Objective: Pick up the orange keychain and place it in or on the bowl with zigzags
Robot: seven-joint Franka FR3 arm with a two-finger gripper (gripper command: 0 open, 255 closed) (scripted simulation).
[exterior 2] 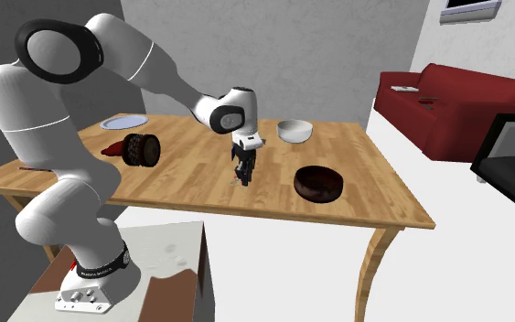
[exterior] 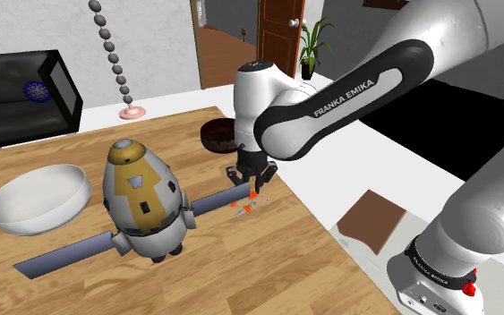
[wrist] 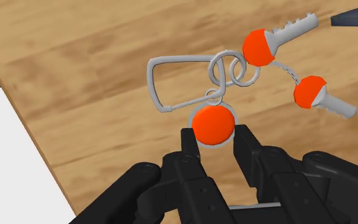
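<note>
matt wooden table [wrist: 75, 76] (keychain [wrist: 258, 48] rings metallic)

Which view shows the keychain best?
Wrist view: the keychain shows rings, clip and two orange-headed keys, its orange disc clasped by the gripper. In the shoulder view it's a small orange speck under the gripper.

Bright, even light falls over my table [exterior: 241, 277]; shadows on its wood are faint and soft. My white arm [exterior: 474, 45] shows a gentle gloss, and the keychain [wrist: 213, 123] reads vivid orange.
</note>
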